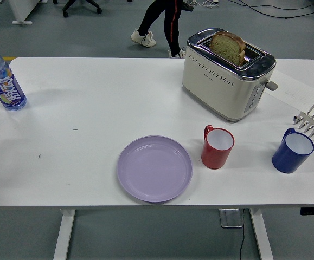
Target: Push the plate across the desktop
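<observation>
Neither robot hand shows in the head view, so whether the fingers are open or curled cannot be told; nothing grips or touches the plate. The lilac plate (154,168) lies flat and empty on the white table (91,108), close to the near edge and about centred from left to right. Just right of it stands a red mug (217,147), apart from the plate's rim. Farther right is a blue mug (292,151), with a metal spatula (313,122) beyond it at the right edge. A cream toaster (228,73) holding a slice of bread (228,47) sits far right. A water bottle (2,79) stands at the far left. A person's legs (159,21) cross the floor behind the table.
</observation>
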